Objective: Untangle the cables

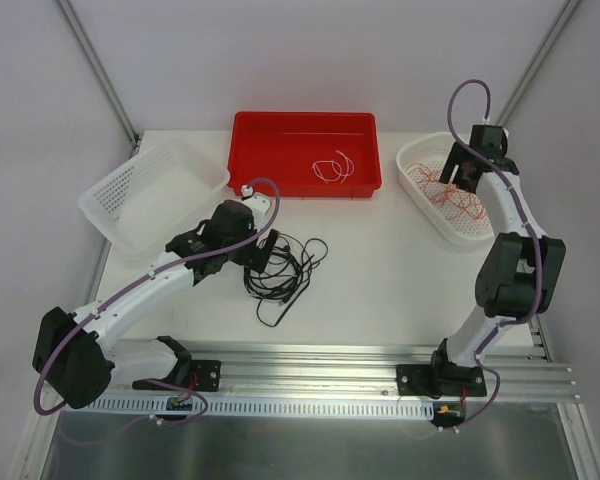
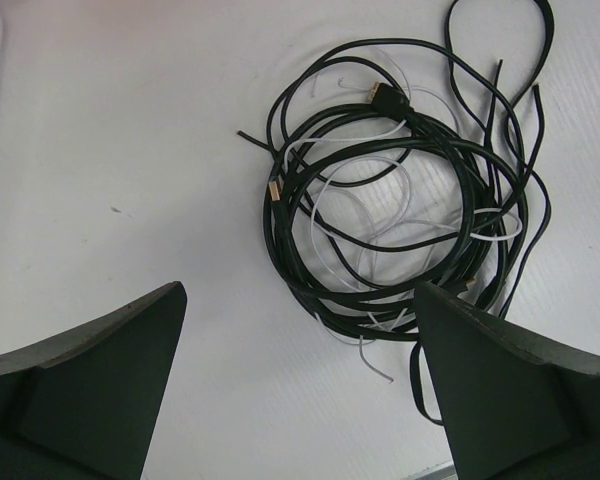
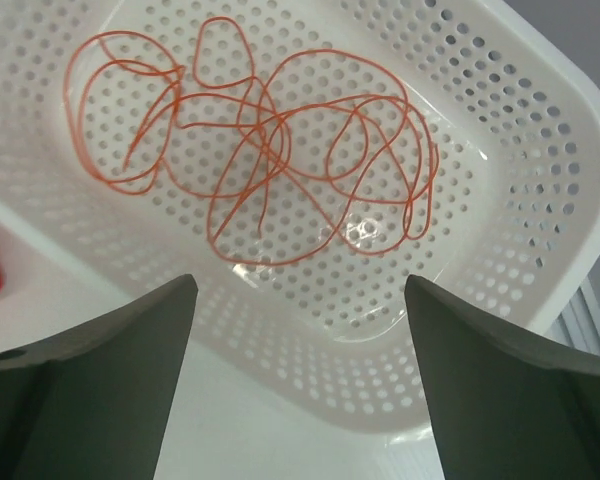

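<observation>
Snagging is the chief hazard. The surface [image 1: 380, 270] carries one bundle of black cables [image 2: 400, 190] wound in overlapping coils with thin white cable [image 2: 380, 370] threaded through. A pinch taking several strands at once would likely drag the whole heap and tighten it rather than free one line. A pinch on a lone white strand could slip, the strand being so fine. Lesser hazard: the orange cables [image 3: 270, 150] in the white basket [image 3: 500, 130] cross themselves many times, so lifting one loop may haul up the lot or catch the holes. Item, the left hand [image 2: 295, 330]: spread wide, holding nothing, with the black bundle ahead of it. The bundle's near edge is hidden behind the finger on the right of the wrist view; the hand is well above it, not in contact. Item, the right hand [image 3: 300, 300]: spread wide, empty, over the basket's near wall, with the orange cables beyond its fingertips and apart from them. Item, the red tray [image 1: 305, 118], far centre: one small white cable [image 1: 332, 168], well apart from both hands.
</observation>
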{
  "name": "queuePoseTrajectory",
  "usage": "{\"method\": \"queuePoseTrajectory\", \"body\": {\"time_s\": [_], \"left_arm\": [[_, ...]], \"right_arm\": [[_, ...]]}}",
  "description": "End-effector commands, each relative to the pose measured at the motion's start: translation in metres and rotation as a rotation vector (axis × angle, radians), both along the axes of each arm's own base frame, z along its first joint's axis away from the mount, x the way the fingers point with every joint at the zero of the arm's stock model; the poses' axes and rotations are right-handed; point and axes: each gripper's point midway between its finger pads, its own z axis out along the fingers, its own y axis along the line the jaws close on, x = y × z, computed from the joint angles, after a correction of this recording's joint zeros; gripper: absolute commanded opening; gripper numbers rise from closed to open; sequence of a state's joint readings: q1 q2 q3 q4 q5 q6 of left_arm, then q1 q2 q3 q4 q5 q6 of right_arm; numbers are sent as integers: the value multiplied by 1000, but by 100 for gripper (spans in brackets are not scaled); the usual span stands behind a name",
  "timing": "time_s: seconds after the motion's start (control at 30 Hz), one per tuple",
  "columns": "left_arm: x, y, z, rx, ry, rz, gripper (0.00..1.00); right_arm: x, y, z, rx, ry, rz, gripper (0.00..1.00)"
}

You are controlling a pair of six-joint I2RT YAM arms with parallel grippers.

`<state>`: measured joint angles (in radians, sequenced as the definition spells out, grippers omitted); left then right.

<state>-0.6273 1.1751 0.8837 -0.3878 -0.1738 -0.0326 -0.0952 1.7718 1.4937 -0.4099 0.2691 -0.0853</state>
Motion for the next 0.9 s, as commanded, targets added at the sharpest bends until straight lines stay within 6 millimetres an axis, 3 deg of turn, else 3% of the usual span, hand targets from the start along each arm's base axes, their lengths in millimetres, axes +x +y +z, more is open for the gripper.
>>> {"method": "queuePoseTrajectory", "body": {"time_s": [0.0,0.07,0.13,0.17,0.2,0.23,0.27,0.3,0.33,0.37,0.53,0.7,0.87], "left_arm": [[2,-11,16,-46,-17,-40,99],[2,-13,16,-59,-10,-43,99],[2,-14,15,-67,-1,-33,99],[2,-14,12,-65,10,-27,99],[3,-15,11,-65,13,-24,99],[3,-15,10,-67,18,-22,99],[3,-16,6,-63,31,-19,99],[3,-18,6,-71,39,-19,99],[3,-20,5,-75,49,-22,99],[3,-22,2,-81,65,-16,99],[3,-29,-9,-111,128,34,96],[13,-25,-22,-163,169,270,92],[24,-27,-35,-250,200,511,92]], "right_arm": [[-26,29,85,96,-201,31,91],[-43,52,85,170,-202,72,94],[-64,76,103,205,-248,140,97],[-75,90,91,244,-226,186,97],[-89,102,105,263,-268,229,98],[-99,123,105,295,-270,301,100],[-111,140,92,335,-239,359,100],[-126,150,103,345,-272,405,100],[-139,177,100,377,-258,502,100],[-151,187,90,385,-233,543,99],[-208,247,79,433,-205,770,98],[-244,277,49,425,-147,863,98],[-259,280,37,425,-144,859,98]]}}
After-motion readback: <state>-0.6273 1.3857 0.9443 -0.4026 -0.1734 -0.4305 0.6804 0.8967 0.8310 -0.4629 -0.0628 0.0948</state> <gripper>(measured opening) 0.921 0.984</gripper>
